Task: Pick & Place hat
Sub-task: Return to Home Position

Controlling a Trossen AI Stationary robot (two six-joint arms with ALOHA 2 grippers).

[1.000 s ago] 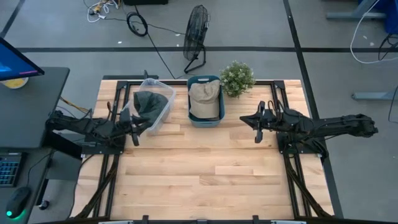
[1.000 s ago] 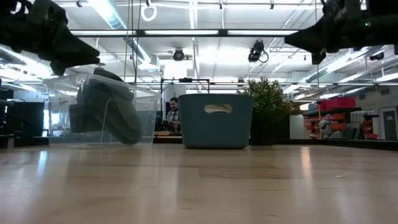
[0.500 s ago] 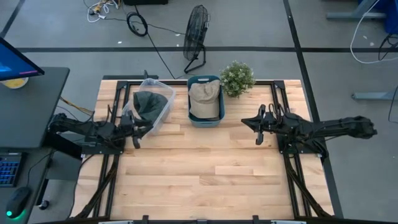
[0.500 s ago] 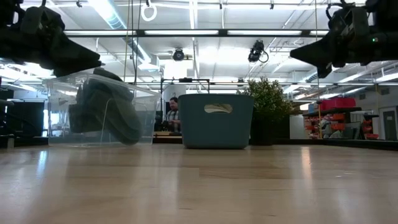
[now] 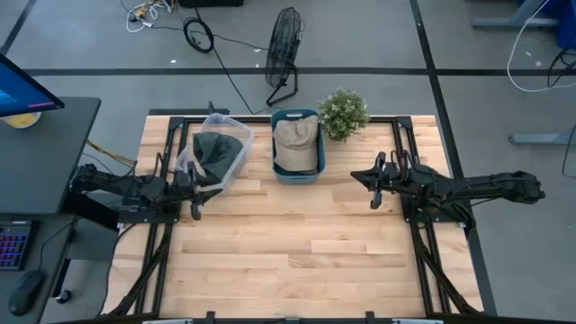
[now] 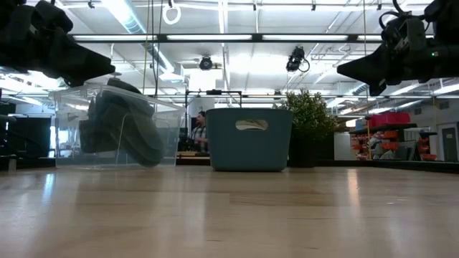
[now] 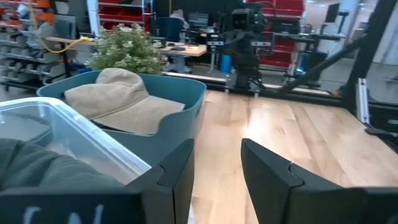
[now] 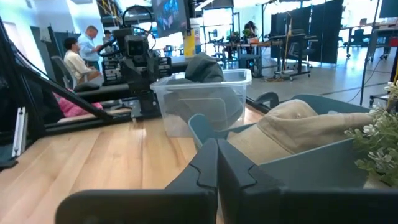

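A tan hat [image 5: 295, 142] lies in a blue bin [image 5: 297, 178] at the table's far middle; it also shows in the left wrist view [image 7: 118, 99] and the right wrist view [image 8: 298, 127]. A dark green hat [image 5: 214, 148] fills a clear bin [image 5: 236, 169] to the blue bin's left. My left gripper [image 5: 196, 187] hovers open just near of the clear bin, pointing right [image 7: 216, 180]. My right gripper [image 5: 373, 184] hovers shut to the right of the blue bin, pointing left [image 8: 217, 168]. Both ride high above the wood in the low view, left gripper [image 6: 107, 70] and right gripper [image 6: 344, 72].
A potted plant [image 5: 342, 112] stands at the far edge, right of the blue bin [image 6: 249, 140]. Bare wood [image 5: 297, 252] spreads over the table's near half between the arms. Black frame rails run along the left and right sides. People sit in the room behind.
My right gripper has drawn back a little toward the table's right edge and sunk slightly. The hats and bins have stayed where they were.
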